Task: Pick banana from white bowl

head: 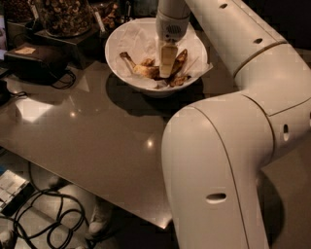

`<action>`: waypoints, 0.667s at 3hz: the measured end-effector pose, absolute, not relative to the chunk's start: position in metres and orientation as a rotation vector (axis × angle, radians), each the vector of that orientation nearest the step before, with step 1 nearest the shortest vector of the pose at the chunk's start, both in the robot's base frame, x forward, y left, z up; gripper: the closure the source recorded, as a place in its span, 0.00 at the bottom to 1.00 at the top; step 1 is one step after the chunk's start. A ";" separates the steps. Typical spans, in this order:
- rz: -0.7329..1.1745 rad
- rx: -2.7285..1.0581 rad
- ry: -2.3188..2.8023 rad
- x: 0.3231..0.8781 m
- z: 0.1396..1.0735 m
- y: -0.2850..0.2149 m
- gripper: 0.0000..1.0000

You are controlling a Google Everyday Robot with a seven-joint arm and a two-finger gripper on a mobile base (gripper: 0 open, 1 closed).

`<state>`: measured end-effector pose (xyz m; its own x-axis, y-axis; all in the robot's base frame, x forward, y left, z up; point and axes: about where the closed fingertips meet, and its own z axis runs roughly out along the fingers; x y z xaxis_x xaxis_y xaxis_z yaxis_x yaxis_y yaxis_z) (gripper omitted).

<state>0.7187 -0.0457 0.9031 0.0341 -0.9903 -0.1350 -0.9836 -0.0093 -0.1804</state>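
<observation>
The banana (144,71) lies in the white bowl (150,90), right under the gripper (165,73). Its thin stem points away to the gripper's left. Its yellow, brown-blotched body runs behind the gripper, and a darker stretch comes out on the right. The gripper covers the middle of the fruit. Whether the gripper is released or clenched on the banana cannot be told, because its tip stands in front of the place where they would meet.

Small brown scraps (181,80) lie just below and to the right of the gripper. Crumpled white paper (138,39) lines the bowl behind it and sticks out past the rim on the right.

The arm (218,160) rises from the gripper, bends and fills the right half of the view, hiding the table edge there. Up and to the left of the gripper stands a glass jar of nuts (65,14), cut off by the top edge. Further left and lower sits a black box (34,61) with a cable. A pale tag lies on it, and any writing on the tag is too small to read.

The bowl rests on a smooth grey-brown table (97,141) that shines with spots of light and holds the bowl's shadow. Below the table's near edge, well down and left of the gripper, black cables (43,214) loop over a pale floor. The room behind is dark.
</observation>
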 end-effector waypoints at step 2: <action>-0.037 -2.106 2.052 0.721 0.893 -0.042 0.44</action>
